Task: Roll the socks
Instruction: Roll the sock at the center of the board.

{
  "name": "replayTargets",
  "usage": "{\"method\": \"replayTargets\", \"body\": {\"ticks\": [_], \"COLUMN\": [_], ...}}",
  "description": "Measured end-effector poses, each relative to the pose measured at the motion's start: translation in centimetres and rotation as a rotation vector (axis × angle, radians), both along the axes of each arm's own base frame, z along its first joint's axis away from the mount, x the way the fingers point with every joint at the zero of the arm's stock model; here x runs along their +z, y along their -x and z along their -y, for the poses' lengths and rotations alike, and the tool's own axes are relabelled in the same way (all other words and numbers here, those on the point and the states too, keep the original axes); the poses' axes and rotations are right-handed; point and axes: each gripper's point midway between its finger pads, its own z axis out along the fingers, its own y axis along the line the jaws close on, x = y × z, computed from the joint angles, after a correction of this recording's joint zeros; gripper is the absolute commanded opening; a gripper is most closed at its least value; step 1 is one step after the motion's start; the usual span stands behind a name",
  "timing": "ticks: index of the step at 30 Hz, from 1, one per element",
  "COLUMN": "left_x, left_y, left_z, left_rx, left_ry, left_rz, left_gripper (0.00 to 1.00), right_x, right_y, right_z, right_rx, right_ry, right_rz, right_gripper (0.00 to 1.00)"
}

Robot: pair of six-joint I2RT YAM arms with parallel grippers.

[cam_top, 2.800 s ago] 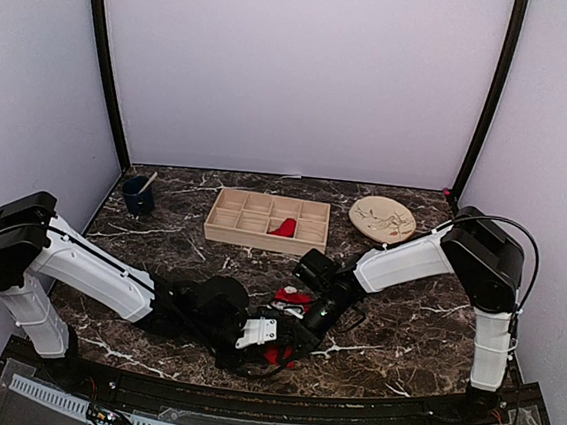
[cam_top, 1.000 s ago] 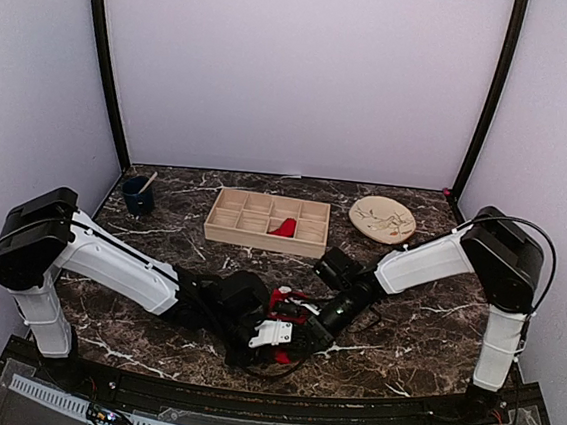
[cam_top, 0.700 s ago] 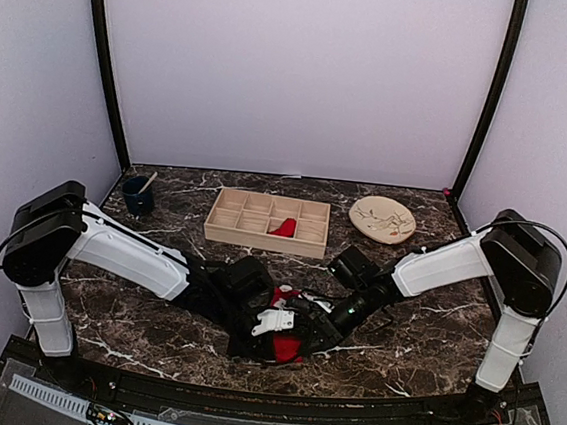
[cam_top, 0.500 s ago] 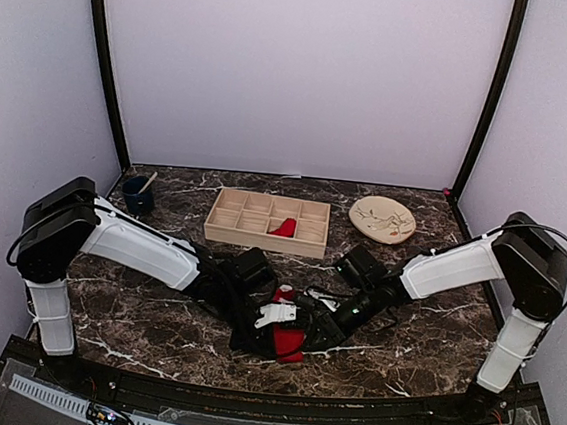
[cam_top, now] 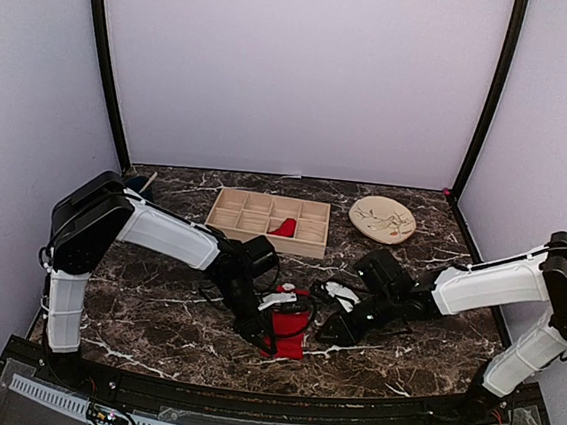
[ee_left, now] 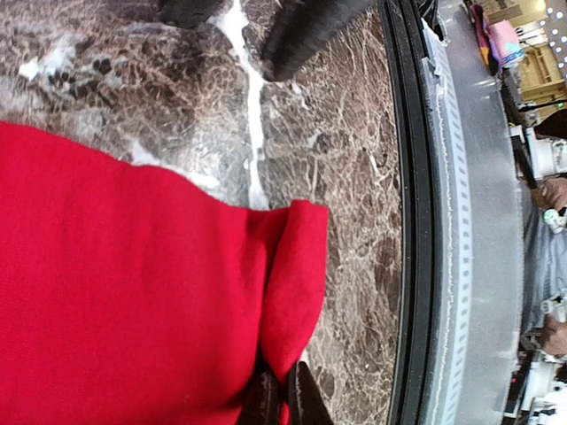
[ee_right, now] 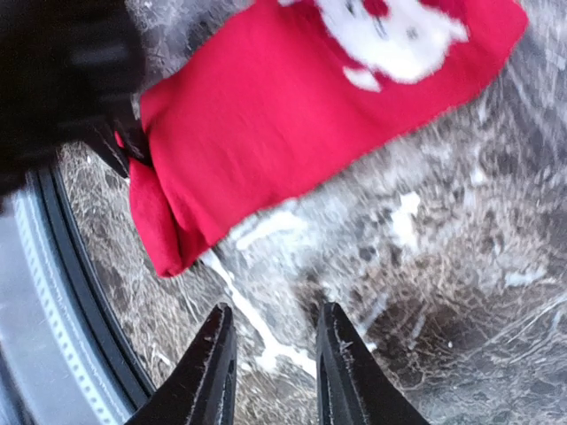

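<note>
A bright red fabric sock with a white patch (cam_top: pixel 289 340) lies flat on the dark marbled worktop (cam_top: pixel 421 346), close to its near edge and about midway along. The left gripper (ee_left: pixel 282 391) is clamped on a folded corner of the cloth, probably to pin or lift that end so a roll can start there. The right gripper (ee_right: pixel 275 314) hovers just beside the sock with jaws parted and nothing between them (bare marble shows through the gap), seemingly placed to take the free side. A second red sock (cam_top: pixel 284 228) sits in a near-row compartment of the pale wooden divided tray (cam_top: pixel 251 240) toward the far edge, so the pair is apart
</note>
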Motion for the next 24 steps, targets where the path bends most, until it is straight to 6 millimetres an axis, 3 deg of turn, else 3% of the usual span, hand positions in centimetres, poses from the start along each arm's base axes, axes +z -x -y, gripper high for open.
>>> {"method": "replayTargets", "body": {"ticks": [12, 20, 24], "left_x": [-0.1, -0.1, -0.2], "left_y": [-0.2, -0.2, -0.1], "left_z": [-0.3, -0.5, -0.5], "left_rx": [0.024, 0.039, 0.042], "left_ry": [-0.014, -0.019, -0.031], "left_rz": [-0.186, -0.264, -0.298], "left_gripper": [0.00, 0.00, 0.00], "right_x": [0.1, 0.4, 1.2], "right_y": [3.3, 3.4, 3.5], "right_z": [-2.8, -3.1, -4.4], "right_rx": [0.143, 0.163, 0.194], "right_ry": [0.113, 0.166, 0.169], "right_rz": [0.285, 0.412, 0.477], "right_gripper": [0.32, 0.33, 0.35]}}
